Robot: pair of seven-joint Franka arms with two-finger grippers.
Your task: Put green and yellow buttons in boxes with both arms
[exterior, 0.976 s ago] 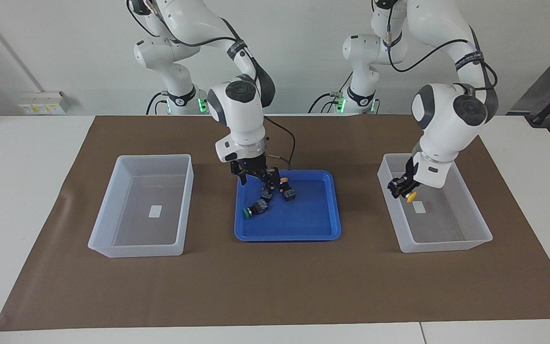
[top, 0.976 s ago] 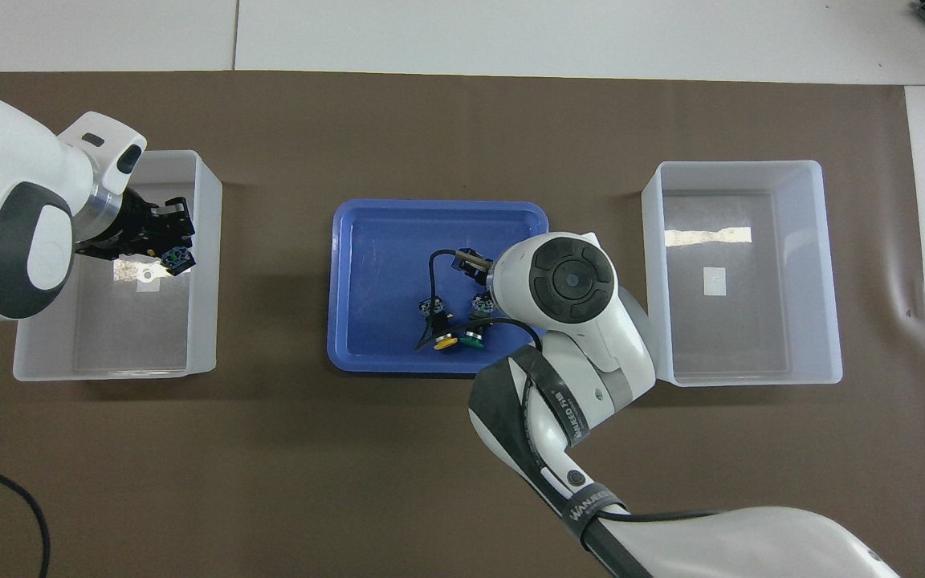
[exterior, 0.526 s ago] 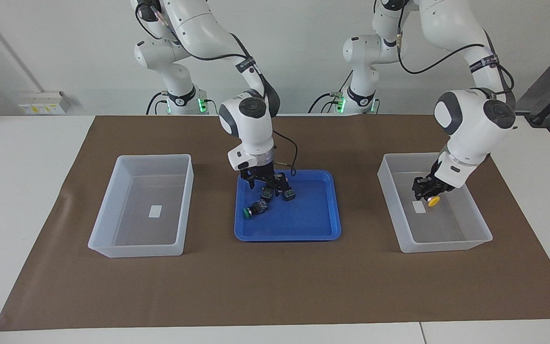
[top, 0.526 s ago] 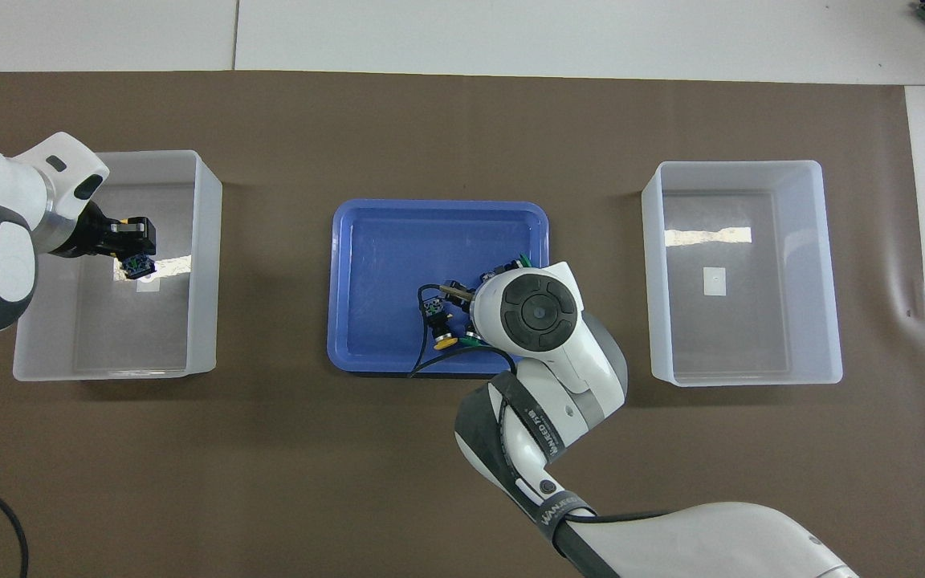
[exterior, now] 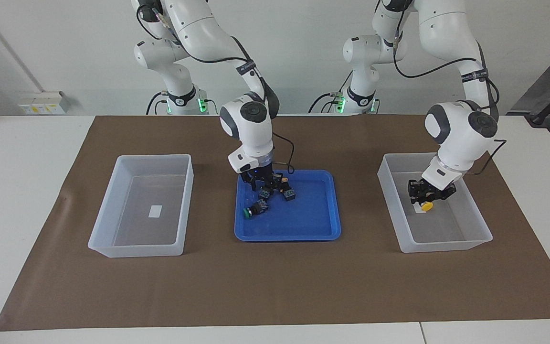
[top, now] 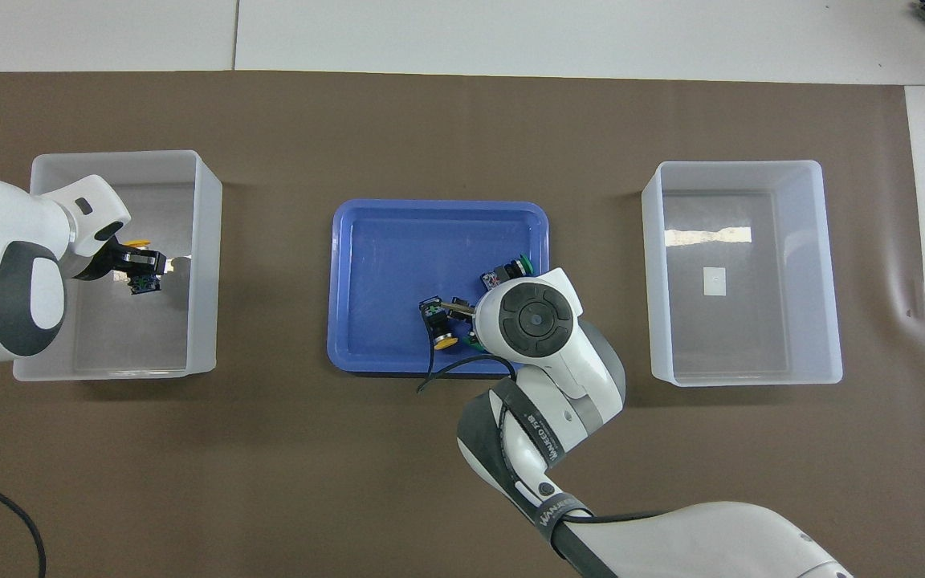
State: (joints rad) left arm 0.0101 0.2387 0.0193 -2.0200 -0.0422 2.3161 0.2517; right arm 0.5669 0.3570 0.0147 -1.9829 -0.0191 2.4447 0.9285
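Left claw (exterior: 426, 197) grasping yellow button (exterior: 427, 206) inside box (exterior: 479, 224); right claw (exterior: 261, 183) in blue tray (exterior: 322, 229), grip seemingly unclear

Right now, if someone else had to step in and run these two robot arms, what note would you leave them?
Left gripper: low inside the box at the left arm's end, shut on a yellow button; not let go yet.
Right gripper: down in the blue tray among the buttons there; grip unclear.
In the tray: a green button and two more button bodies beside the gripper.
The other box holds no buttons.
Done: no button released so far.
Left: drop the yellow one, then move the tray's three into the boxes.
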